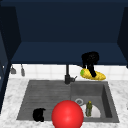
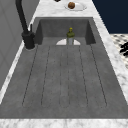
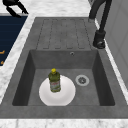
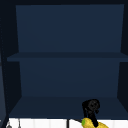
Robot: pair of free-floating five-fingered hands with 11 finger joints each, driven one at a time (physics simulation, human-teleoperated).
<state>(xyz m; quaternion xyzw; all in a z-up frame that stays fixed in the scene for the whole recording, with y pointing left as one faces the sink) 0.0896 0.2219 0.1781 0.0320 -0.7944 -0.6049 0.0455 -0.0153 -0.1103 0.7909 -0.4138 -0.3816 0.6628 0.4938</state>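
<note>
My right hand (image 1: 90,60) hangs in front of the open wall cabinet's lower edge, above the sink's back right corner. Its fingers are curled round a yellow corn cob (image 1: 98,75) with a green end, held level in the air. In the upper view the right hand (image 4: 91,107) and the cob (image 4: 87,123) appear at the bottom. My left hand (image 1: 38,115) floats at the sink's front left edge, with fingers spread and nothing in them. The same hand (image 3: 13,5) hovers beyond the counter's front, and its fingers (image 2: 124,48) poke in from the right.
A large red ball (image 1: 67,115) shows at the sink's front edge. In the basin a green bottle (image 3: 54,81) stands on a white plate (image 3: 66,96), beside the drain (image 3: 82,80). The black faucet (image 1: 67,77) rises at the back. A plate (image 2: 79,6) with a brown thing lies on the far counter.
</note>
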